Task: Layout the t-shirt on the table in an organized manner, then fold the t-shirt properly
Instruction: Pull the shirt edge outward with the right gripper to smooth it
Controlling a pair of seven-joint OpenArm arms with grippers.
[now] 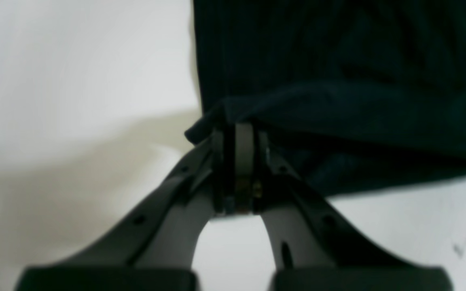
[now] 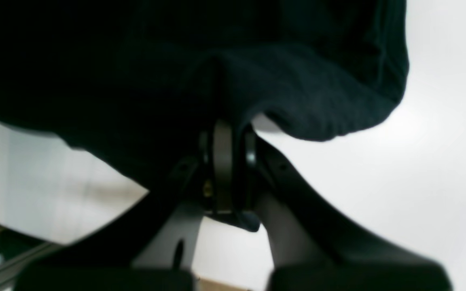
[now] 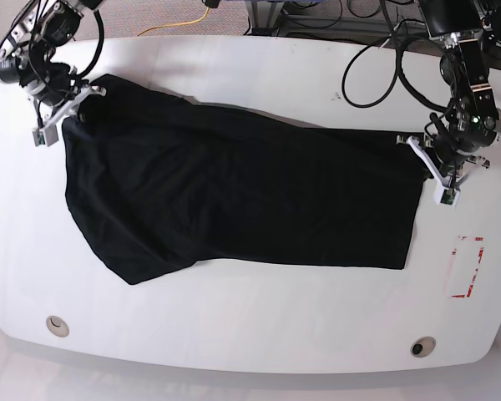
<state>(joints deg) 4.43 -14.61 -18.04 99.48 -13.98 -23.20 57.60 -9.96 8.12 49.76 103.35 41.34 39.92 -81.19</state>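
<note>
The black t-shirt (image 3: pixel 234 192) lies spread across the white table (image 3: pixel 250 326), wrinkled and bunched toward its lower left. My left gripper (image 3: pixel 423 154) is at the shirt's right edge; in the left wrist view the left gripper (image 1: pixel 239 133) is shut on a pinched fold of the t-shirt (image 1: pixel 338 81). My right gripper (image 3: pixel 82 102) is at the shirt's upper left corner. Close up, the right gripper (image 2: pixel 229 129) is shut on the t-shirt (image 2: pixel 136 81), whose cloth drapes over the fingers and is lifted off the table (image 2: pixel 439 161).
A red dashed rectangle (image 3: pixel 468 267) marks the table's right side. Two round grommets (image 3: pixel 57 326) (image 3: pixel 422 346) sit near the front edge. Black cables (image 3: pixel 376 67) loop over the back right of the table. Floor and equipment lie beyond the far edge.
</note>
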